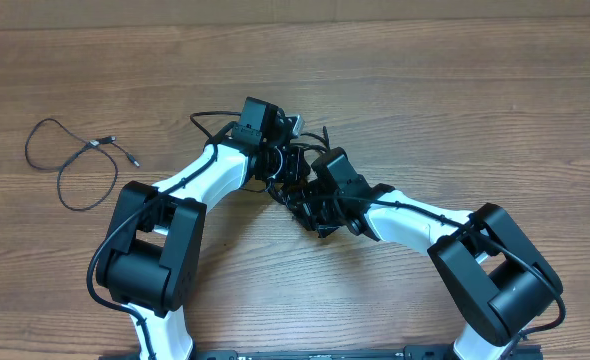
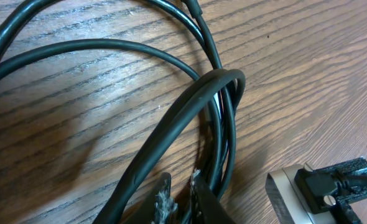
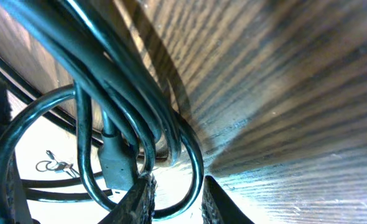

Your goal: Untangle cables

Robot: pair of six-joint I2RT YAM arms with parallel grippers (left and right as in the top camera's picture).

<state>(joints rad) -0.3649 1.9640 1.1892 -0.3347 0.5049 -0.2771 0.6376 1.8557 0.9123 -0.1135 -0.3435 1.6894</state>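
My L gripper [image 2: 180, 198] sat closed, cables [image 2: 185, 107] bunched just ahead; R gripper [image 3: 176, 200] jaws stood apart w/ a loop between.

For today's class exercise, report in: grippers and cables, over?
Left gripper shut at the tangle. Right gripper open around a loop. One cable apart, far left.

Robotics lab bench — wood-grain table [image 1: 475, 100], two robot arms [image 1: 190, 185] at its edge

White arms [image 1: 215, 170], black joints [image 1: 160, 250], black wiring [image 1: 93, 272]
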